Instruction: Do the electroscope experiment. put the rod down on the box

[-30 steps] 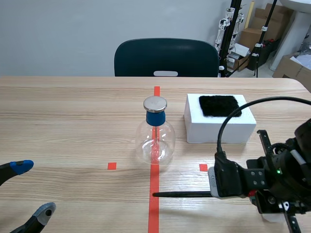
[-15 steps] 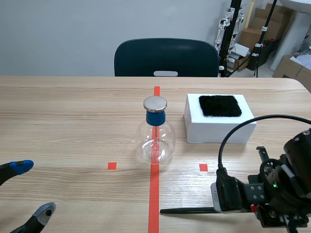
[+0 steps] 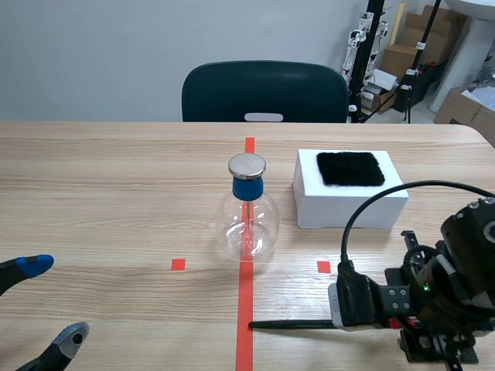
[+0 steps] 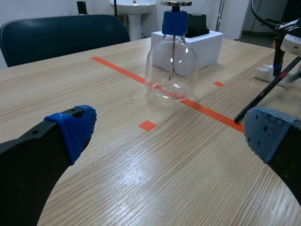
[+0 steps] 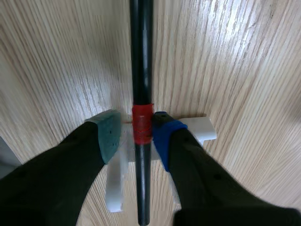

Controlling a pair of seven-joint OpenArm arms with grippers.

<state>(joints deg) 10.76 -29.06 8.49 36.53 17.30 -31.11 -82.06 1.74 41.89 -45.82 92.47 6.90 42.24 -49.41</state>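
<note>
thin black rod (image 3: 294, 325) lying level, white box (image 3: 349, 210) beyond it.

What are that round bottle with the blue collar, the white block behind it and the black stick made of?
Bottle: clear and glossy, see-through with glints, likely glass; its cap disc looks like polished metal.
White block: matte, faintly grainy, probably foam.
Black stick: smooth with a dull sheen, perhaps plastic or hard rubber; unclear.

Robotics lab or test room. Wood table (image 3: 116, 178) has orange-red tape marks (image 3: 249, 144), and a glass flask electroscope (image 3: 247, 220) sits ahead of the left gripper (image 3: 54, 301). Office chair (image 3: 264, 91) beyond that. Tripod stands (image 3: 371, 46), cardboard boxes (image 3: 410, 46) and a white basin (image 4: 134, 5) by the far wall.
</note>
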